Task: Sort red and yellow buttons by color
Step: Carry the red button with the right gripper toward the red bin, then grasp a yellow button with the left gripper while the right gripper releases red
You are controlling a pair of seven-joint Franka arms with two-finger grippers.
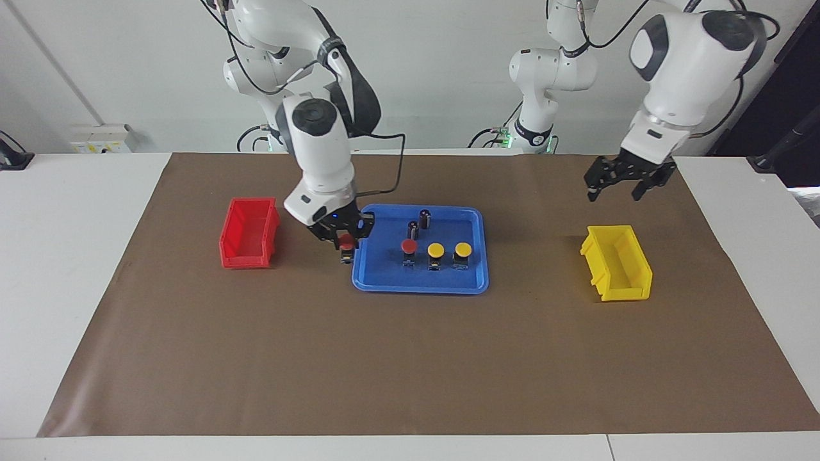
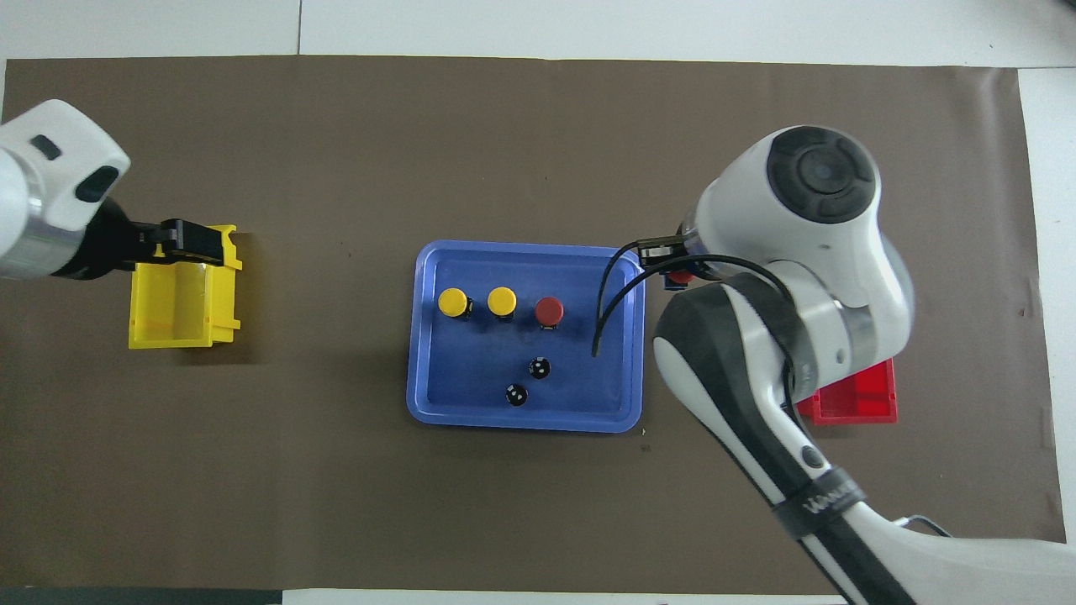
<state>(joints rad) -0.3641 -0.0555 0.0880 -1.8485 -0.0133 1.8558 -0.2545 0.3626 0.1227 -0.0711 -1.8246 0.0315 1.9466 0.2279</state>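
Your right gripper (image 1: 346, 241) is clamped on one red button (image 1: 346, 243), carried in the air over the brown mat (image 1: 320, 358) between the blue tray (image 1: 419, 283) and the red bin (image 1: 248, 232). In the tray you have the other red button (image 1: 409, 247) and two yellow buttons (image 1: 436, 251), (image 1: 463, 250) in a row, plus two dark cylinders (image 1: 425, 218). Your left gripper (image 1: 623, 182) hovers with fingers spread by the yellow bin (image 1: 616, 262). White wall at the robots' end.

Three buttons (image 1: 435, 251) are lined up in the tray (image 1: 419, 282), nearer the robots two cylinders (image 1: 419, 223); bins (image 1: 248, 232) are set at each table end (tray between).
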